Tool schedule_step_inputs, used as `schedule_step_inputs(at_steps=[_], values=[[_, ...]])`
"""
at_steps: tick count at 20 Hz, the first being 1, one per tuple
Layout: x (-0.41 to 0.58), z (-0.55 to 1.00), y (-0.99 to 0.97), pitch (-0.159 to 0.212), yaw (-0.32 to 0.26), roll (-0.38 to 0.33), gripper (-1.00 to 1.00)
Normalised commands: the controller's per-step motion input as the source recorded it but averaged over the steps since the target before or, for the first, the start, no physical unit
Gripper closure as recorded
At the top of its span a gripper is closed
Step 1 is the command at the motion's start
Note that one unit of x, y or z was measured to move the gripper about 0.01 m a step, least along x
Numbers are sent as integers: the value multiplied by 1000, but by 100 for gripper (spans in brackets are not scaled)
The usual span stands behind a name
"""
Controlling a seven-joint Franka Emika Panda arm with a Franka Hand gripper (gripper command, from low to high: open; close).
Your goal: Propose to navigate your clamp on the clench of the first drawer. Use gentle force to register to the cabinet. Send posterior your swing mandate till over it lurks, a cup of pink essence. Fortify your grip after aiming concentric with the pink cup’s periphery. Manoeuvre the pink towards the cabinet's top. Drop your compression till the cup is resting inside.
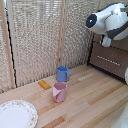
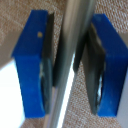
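Ext view: white arm [image 1: 111,21] sits at the upper right, up against the dark brown cabinet [image 1: 111,56] at the view's right edge. Arm's bulk hides the upper drawer's handle, but part of the drawer's front is visible there. Lower down on the cabinet front a slim silver bar [image 1: 108,60] shows on a drawer panel; can't tell from here which drawer that is.

Wrist view: clamp [image 2: 70,65] straddles a silver handle [image 2: 74,55], which runs between the two blue fingers [image 2: 31,65]. Dark inner pads sit close on both sides of the bar; one looks to touch it, the other shows a thin gap at most. Pic is blurry, so can't tell if the bar is actually squeezed or just bracketed. Behind is a tan woven surface.

Pink cup [image 1: 59,92] stands upright on the wood table [image 1: 95,102], well apart from the arm, toward the ext view's left of the cabinet. Blue cup [image 1: 63,74] stands just behind it, handle to the view's right. A small orange block [image 1: 44,84] lies near the cups, on their left. Patterned white plate [image 1: 16,114] sits at the lower left corner. Beige woven screen [image 1: 37,35] makes the backdrop.
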Motion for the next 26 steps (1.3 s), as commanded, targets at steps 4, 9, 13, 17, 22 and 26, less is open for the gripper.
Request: schedule_step_inputs(at_steps=[4, 9, 13, 17, 22, 26], values=[[246, 73, 594, 132, -112, 165, 100], [193, 23, 588, 67, -166, 73, 100], [144, -164, 475, 8, -231, 1, 100], [-6, -149, 413, 16, 36, 29, 100], [325, -31, -10, -262, -93, 11, 100], [105, 0, 39, -375, -217, -4, 100]])
